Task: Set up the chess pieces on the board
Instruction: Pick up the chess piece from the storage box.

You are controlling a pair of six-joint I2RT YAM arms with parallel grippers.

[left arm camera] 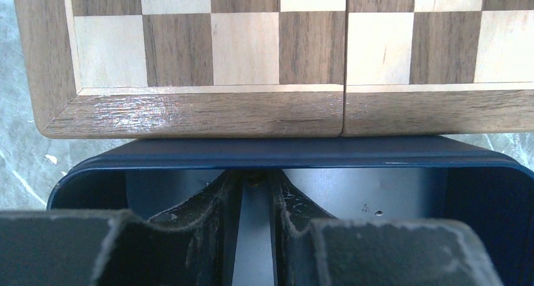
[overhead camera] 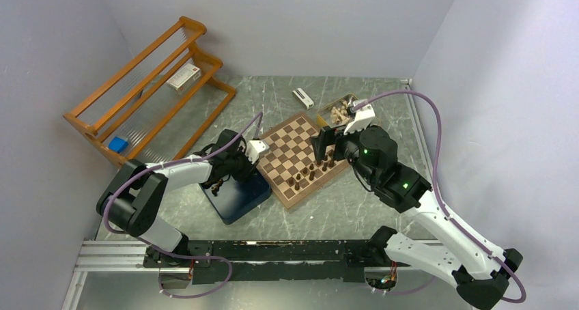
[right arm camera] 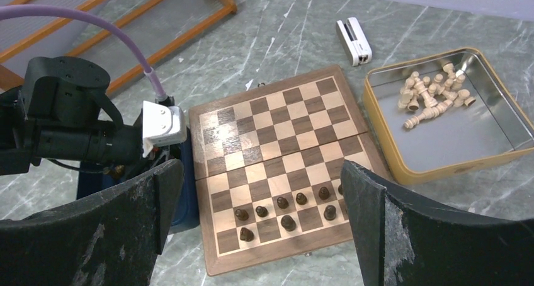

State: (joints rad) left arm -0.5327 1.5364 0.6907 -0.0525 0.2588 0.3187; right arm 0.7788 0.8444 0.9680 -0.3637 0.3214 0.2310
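Observation:
The board (overhead camera: 290,146) lies in the middle of the table. Several dark chess pieces (right arm camera: 283,202) stand in its two near rows. My left gripper (left arm camera: 255,182) reaches down into the dark blue box (left arm camera: 283,154) beside the board's edge. Its fingers (left arm camera: 214,210) are drawn close together, and no piece is pinched at their tips. My right gripper (right arm camera: 261,167) hovers wide open above the board's near edge with nothing between its fingers. It shows in the top view as the right gripper (overhead camera: 326,149).
A gold-rimmed tin (right arm camera: 453,135) to the right of the board holds several pale pieces (right arm camera: 431,97). A small white device (right arm camera: 353,41) lies behind the board. A wooden rack (overhead camera: 150,85) stands at the back left. The blue box (overhead camera: 239,197) touches the board's left edge.

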